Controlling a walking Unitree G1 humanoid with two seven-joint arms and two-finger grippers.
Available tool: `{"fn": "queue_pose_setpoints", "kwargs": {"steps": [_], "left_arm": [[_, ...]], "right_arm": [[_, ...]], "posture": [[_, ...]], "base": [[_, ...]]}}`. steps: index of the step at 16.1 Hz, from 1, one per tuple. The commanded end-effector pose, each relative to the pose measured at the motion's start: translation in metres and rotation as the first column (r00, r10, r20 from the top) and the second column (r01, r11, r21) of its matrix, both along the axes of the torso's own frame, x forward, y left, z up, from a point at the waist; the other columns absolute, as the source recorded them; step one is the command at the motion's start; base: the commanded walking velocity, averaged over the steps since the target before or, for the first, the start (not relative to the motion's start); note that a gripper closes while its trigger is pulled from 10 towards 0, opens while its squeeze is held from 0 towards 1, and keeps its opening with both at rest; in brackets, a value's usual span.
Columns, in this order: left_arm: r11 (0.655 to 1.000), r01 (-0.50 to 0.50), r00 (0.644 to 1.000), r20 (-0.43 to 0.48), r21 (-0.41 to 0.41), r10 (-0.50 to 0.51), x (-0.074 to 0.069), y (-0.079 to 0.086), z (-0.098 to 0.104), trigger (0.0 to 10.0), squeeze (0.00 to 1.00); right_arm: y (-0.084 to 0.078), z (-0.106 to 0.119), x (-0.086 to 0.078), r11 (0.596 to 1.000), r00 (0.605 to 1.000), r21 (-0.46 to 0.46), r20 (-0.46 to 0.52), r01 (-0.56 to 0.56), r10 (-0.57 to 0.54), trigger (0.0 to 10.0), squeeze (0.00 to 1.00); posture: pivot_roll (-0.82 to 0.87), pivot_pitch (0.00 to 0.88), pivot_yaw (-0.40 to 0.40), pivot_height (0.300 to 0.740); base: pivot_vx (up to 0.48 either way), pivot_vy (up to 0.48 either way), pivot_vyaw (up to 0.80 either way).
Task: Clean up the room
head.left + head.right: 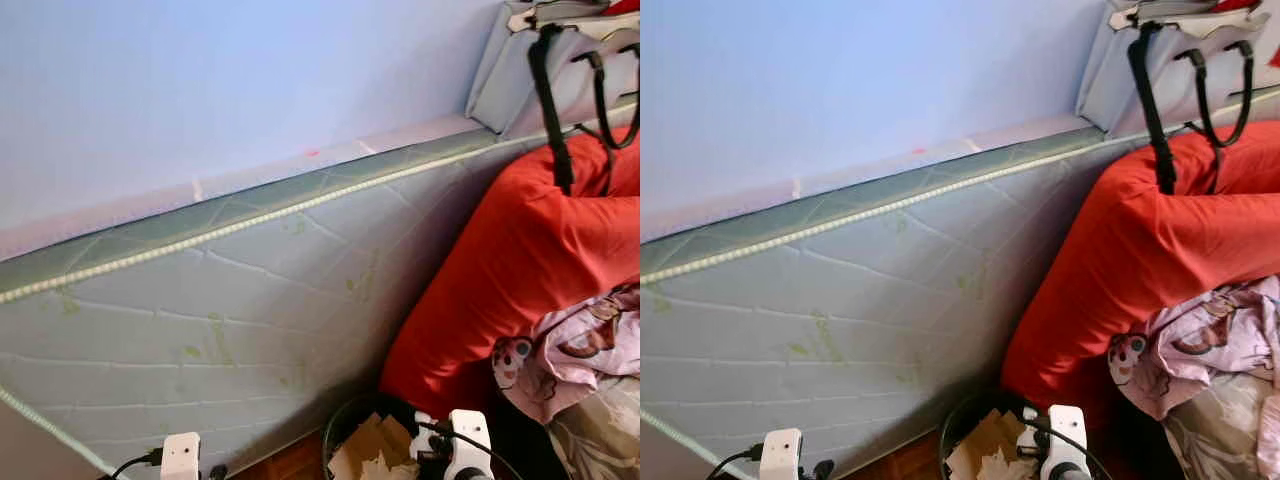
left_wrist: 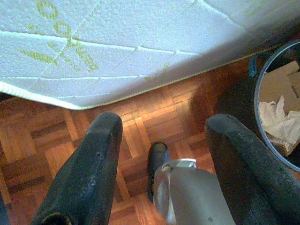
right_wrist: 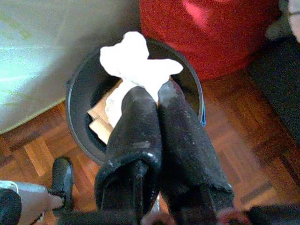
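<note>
Parquet floor (image 2: 51,126) runs under me, warm brown wood, and a quilted mattress (image 1: 230,330) with green piping stands on its edge against the pale blue wall (image 1: 200,80). Over to my right a big red cushion (image 1: 510,270) leans on that mattress, a grey bag (image 1: 580,70) with black straps sits on top of it, and a crumpled pink patterned cloth (image 1: 570,350) lies at its foot.

Down at the foot of the mattress, just beside the red cushion, stands a dark round bin (image 3: 84,93). Inside it I can make out pieces of brown cardboard (image 3: 99,119) and some white paper.

Now my right pincer (image 3: 150,96): its two black fingers (image 3: 133,140) are pressed tight together on a wad of white tissue (image 3: 136,63), and the tissue sticks out beyond the tips, directly above the bin's mouth. It hangs in my grip, over the cardboard.

My left pincer (image 2: 159,126) hangs lower, over bare parquet, fingers spread wide with nothing between them. Past it I see the mattress's lower edge, the bin's rim off to one side, and my own silver base with its black wheel on the wood.
</note>
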State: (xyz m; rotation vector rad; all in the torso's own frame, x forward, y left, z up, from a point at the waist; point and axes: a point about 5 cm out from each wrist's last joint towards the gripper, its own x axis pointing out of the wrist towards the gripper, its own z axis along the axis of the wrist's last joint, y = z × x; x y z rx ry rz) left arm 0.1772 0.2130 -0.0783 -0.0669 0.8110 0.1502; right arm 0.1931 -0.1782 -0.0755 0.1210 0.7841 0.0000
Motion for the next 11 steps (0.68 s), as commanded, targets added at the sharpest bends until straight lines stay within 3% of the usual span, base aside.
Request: {"fn": "queue_pose_setpoints", "kwargs": {"steps": [1, 3, 4, 5, 11], "left_arm": [[1.0, 0.014, 1.0, 0.015, 0.013, -0.015, 0.002, 0.002, 0.002, 10.0, 0.0], [0.999, 0.023, 0.997, 0.07, 0.025, -0.025, 0.015, 0.006, 0.01, 10.0, 0.0], [0.999, 0.031, 0.995, 0.096, 0.026, -0.033, 0.021, 0.006, 0.014, 10.0, 0.0], [0.999, 0.027, 0.991, 0.128, 0.018, -0.029, 0.026, 0.006, 0.017, 10.0, 0.0], [0.998, 0.058, 0.974, 0.219, -0.001, -0.056, 0.042, -0.011, 0.026, 10.0, 0.0]], "right_arm": [[0.002, 0.002, 0.002, 1.0, 1.0, 0.018, 0.025, 0.007, -0.007, 10.0, 0.0], [0.005, 0.008, 0.011, 0.999, 0.996, 0.024, 0.089, 0.023, -0.025, 10.0, 0.0], [0.016, 0.031, 0.051, 0.999, 0.982, 0.04, 0.189, 0.014, -0.022, 10.0, 0.0], [0.022, 0.051, 0.077, 0.999, 0.964, 0.046, 0.266, 0.008, -0.02, 10.0, 0.0], [-0.001, 0.059, 0.078, 0.998, 0.936, 0.016, 0.345, 0.062, -0.063, 10.0, 0.0]], "posture": [[0.09, 0.0, -0.023, 0.74], [0.09, 0.0, -0.004, 0.74], [0.09, 0.0, -0.003, 0.74], [0.09, 0.0, -0.005, 0.74], [0.03, 0.0, -0.034, 0.74]], "base": [[0.0, 0.0, 0.0], [0.0, 0.0, 0.0], [0.0, 0.0, 0.0], [0.0, 0.0, 0.0], [0.0, 0.0, 0.0]]}}
